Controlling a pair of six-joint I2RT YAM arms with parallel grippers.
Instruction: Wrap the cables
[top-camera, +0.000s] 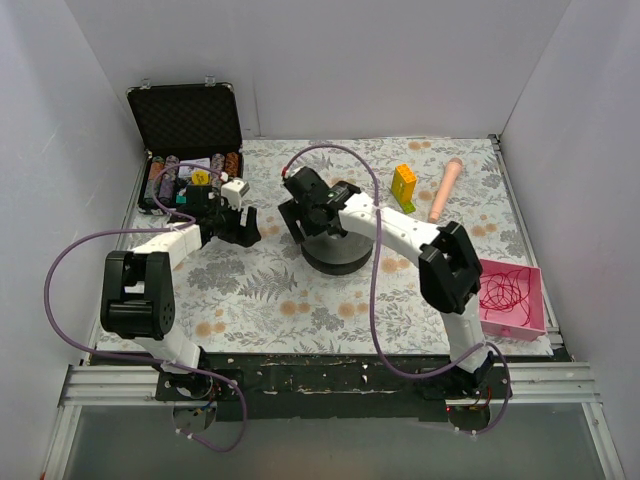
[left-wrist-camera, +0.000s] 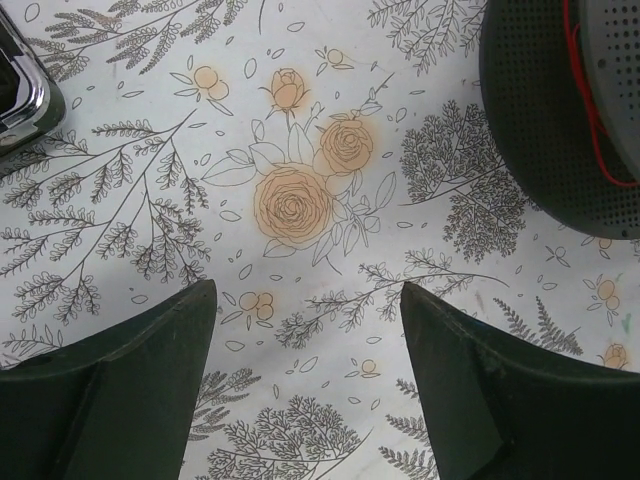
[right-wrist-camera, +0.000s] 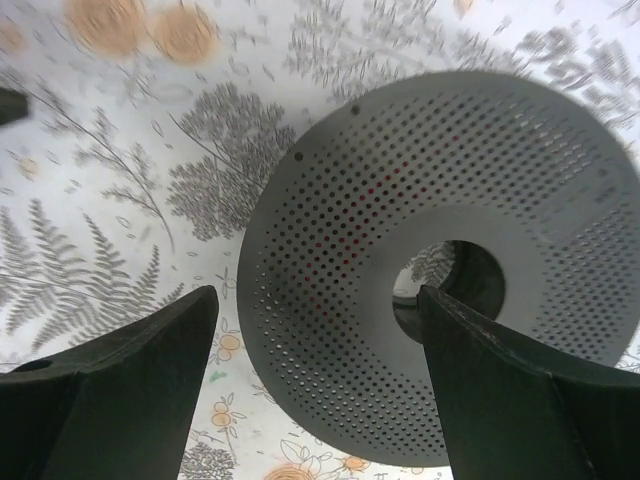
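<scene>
where white walls (top-camera: 350, 60) enclose floral tablecloth (top-camera: 300, 300), red cables (top-camera: 500, 290) in pink tray (top-camera: 538, 305)

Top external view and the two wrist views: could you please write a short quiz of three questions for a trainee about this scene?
1. True or false: the pink tray holds a loose tangle of red cables.
2. The jaws of the right arm hover over: A) the black case, B) the grey perforated spool, C) the yellow block.
3. Fill in: the jaws of the left arm stand ____, with nothing between them.
Key: 1 true; 2 B; 3 open.
</scene>
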